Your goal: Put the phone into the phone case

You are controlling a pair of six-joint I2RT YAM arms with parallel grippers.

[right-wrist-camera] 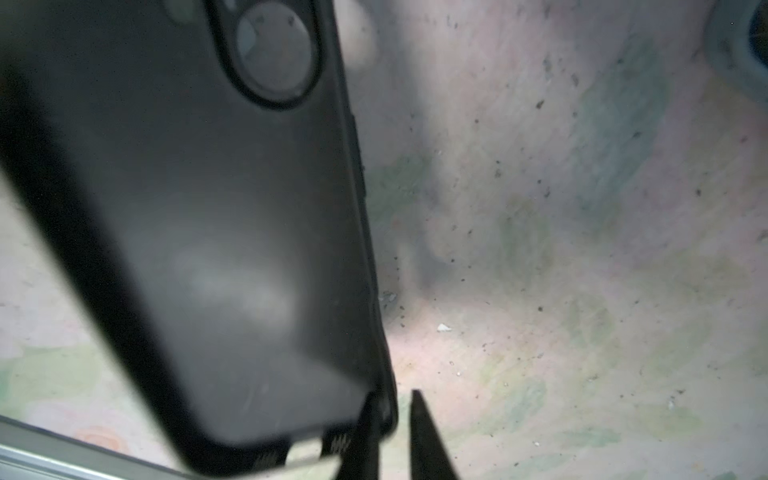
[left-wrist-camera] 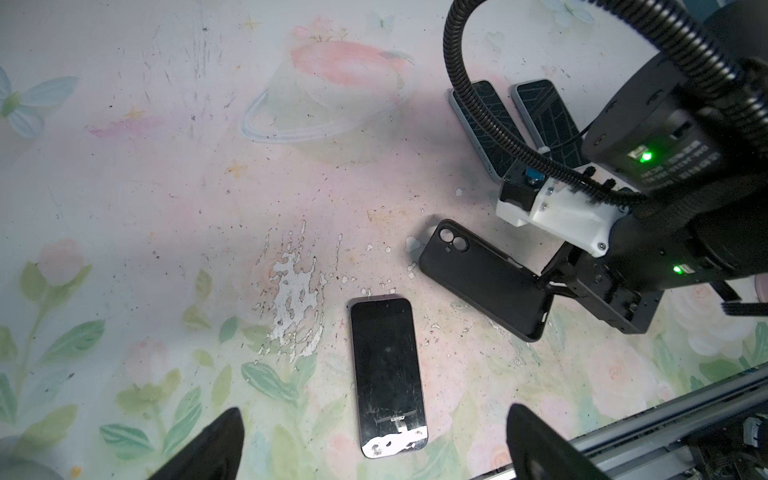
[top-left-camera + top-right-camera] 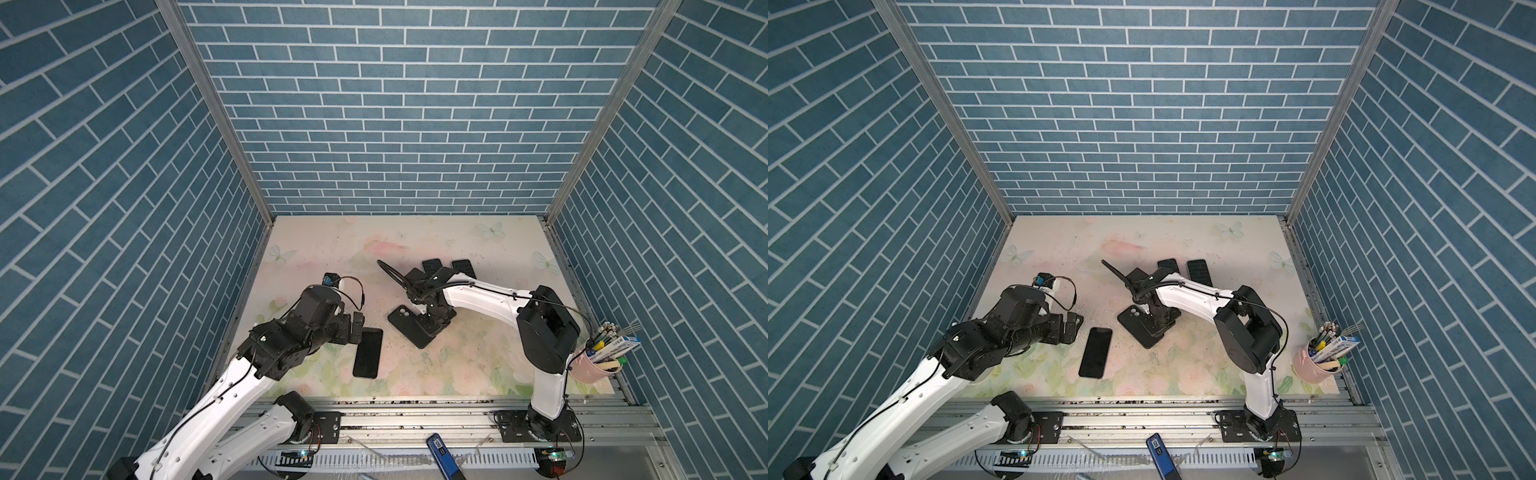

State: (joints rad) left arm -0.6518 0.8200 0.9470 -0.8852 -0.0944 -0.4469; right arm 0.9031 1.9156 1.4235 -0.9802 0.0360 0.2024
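The black phone (image 3: 368,352) (image 3: 1096,352) lies flat and screen up on the flowered mat, left of centre. My left gripper (image 3: 357,328) (image 3: 1073,326) hovers at the phone's far end, open wide. In the left wrist view the phone (image 2: 388,376) lies between its spread fingertips (image 2: 216,440). The black phone case (image 3: 409,326) (image 3: 1140,326) (image 2: 482,278) rests at an angle to the right, camera cut-out toward the far left. My right gripper (image 3: 434,326) (image 3: 1158,326) (image 1: 395,397) stands at the case's (image 1: 208,228) near corner. One finger is over the case and one outside its side wall, a narrow gap showing between them.
Two dark patterned phones (image 3: 432,266) (image 3: 463,268) lie behind the right arm. A pink cup of pens (image 3: 594,365) stands at the front right corner. A metal rail (image 3: 415,409) runs along the front edge, with a blue device (image 3: 440,451) below it. Blue brick walls enclose three sides.
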